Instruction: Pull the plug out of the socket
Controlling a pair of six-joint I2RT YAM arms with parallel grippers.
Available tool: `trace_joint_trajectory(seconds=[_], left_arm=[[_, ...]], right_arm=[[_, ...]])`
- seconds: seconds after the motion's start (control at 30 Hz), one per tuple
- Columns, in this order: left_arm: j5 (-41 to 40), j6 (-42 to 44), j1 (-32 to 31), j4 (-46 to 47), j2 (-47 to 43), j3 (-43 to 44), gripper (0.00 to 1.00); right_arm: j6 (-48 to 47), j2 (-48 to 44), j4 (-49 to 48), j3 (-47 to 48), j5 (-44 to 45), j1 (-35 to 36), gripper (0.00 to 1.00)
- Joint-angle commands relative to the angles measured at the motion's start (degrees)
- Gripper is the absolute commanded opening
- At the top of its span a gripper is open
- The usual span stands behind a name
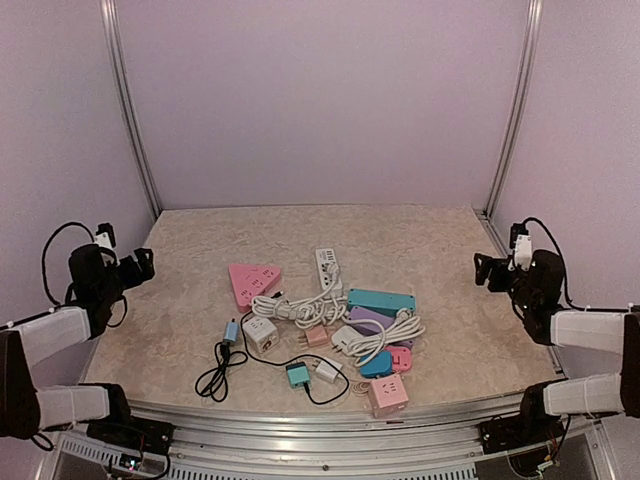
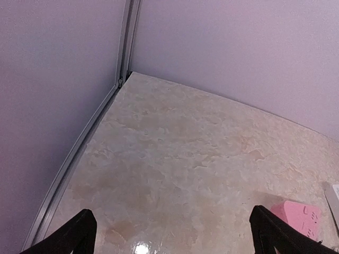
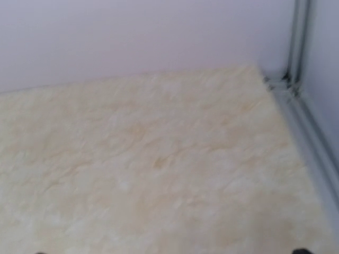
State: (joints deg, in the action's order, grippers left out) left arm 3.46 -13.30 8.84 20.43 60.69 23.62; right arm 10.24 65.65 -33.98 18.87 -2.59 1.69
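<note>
Several power strips, cube sockets and plugs lie tangled at the table's middle in the top view. A white cube socket [image 1: 260,333] has a small blue plug [image 1: 231,331] with a black cable [image 1: 215,378] at its left side. A pink cube socket [image 1: 388,395] sits at the front. A teal plug [image 1: 297,375] and a white plug [image 1: 327,371] lie between them. My left gripper [image 1: 140,265] is open and empty at the far left, well away from the pile; it also shows in the left wrist view [image 2: 172,235]. My right gripper [image 1: 485,270] is open and empty at the far right.
A pink triangular strip [image 1: 253,281] shows in the top view and in the left wrist view [image 2: 302,217]. A white strip [image 1: 328,268], a teal strip [image 1: 380,300], a purple strip [image 1: 370,318] and white coiled cables [image 1: 385,335] lie in the pile. Walls enclose three sides.
</note>
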Motion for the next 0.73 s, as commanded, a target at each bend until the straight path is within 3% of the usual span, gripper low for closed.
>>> trace_joint_trajectory(seconds=[0.0, 0.13, 0.7], left_arm=[[-4.1, 5.9, -2.3, 10.9, -2.5, -5.1, 0.99], [-8.4, 9.0, -4.7, 15.8, -2.6, -9.5, 0.99], [-11.2, 7.2, -6.4, 16.3, -2.4, -9.8, 0.99]], right_arm=[[-3.2, -4.2, -10.8, -6.1, 3.3, -1.1, 1.00], [-4.5, -8.0, -17.7, -12.4, 5.3, -1.1, 1.00], [-4.4, -8.7, -17.3, -13.0, 5.2, -1.1, 1.00]])
